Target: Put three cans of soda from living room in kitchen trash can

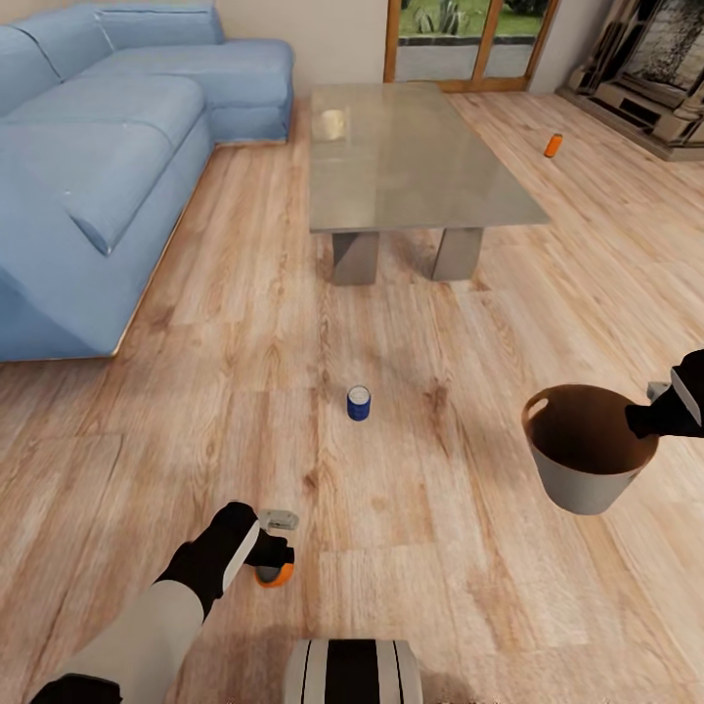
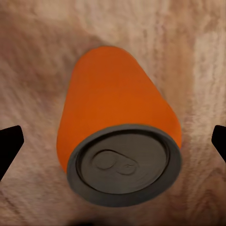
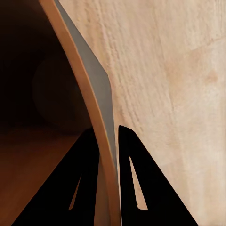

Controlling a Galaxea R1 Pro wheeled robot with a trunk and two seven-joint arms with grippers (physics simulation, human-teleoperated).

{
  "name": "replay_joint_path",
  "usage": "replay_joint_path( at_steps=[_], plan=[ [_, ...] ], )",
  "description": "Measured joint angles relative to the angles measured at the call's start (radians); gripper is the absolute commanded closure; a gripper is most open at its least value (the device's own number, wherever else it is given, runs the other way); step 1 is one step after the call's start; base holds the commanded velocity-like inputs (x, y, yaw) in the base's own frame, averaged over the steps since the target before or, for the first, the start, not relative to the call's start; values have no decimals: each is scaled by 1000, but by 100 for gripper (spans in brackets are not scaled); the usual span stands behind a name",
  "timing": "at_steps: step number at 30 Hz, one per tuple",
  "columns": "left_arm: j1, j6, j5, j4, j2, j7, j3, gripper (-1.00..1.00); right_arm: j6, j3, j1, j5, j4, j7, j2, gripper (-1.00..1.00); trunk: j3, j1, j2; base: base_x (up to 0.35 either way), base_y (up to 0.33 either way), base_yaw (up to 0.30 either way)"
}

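An orange-red can of soda [image 2: 117, 108] stands upright on the wood floor between the wide-apart fingers of my left gripper [image 2: 113, 143], which is open and does not touch it. In the head view that left gripper [image 1: 275, 559] hangs low over the same can [image 1: 277, 577] near my base. A dark blue can [image 1: 359, 402] stands further ahead, and another orange-red can [image 1: 553, 145] stands far off to the right of the table. My right gripper [image 1: 647, 418] is shut on the rim of the tash can [image 1: 587, 460], one finger [image 3: 87, 179] inside and the other outside the wall [image 3: 101, 89].
A blue corner sofa [image 1: 98, 166] fills the left side. A glass coffee table [image 1: 411, 156] stands ahead, with a fireplace [image 1: 645, 88] at the far right and a glazed door [image 1: 469, 39] behind. My base [image 1: 352, 673] shows at the bottom edge.
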Motion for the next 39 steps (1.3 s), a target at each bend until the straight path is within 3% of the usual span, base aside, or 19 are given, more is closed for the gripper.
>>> replay_joint_path(
  at_steps=[4, 21, 22, 39],
  plan=[
    [0, 1, -2, 0, -1, 0, 0, -100, 0, 2, 0, 9, 0, 0, 0, 100, -17, 2, -1, 0, 0, 0],
    [0, -4, 2, -1, 0, -2, 0, -100, 0, 1, 0, 3, 0, 0, 2, 100, -28, 2, -1, 0, 0, 0],
    [0, -4, 2, -1, 0, -2, 0, 100, 0, 1, 0, 6, 0, 0, 1, 100, -29, 2, -1, 0, 0, 0],
    [0, 0, 9, 0, -1, -2, 0, 100, 0, 21, 1, 3, 0, 0, 1, 100, -29, 2, -1, 0, 0, 0]
  ],
)
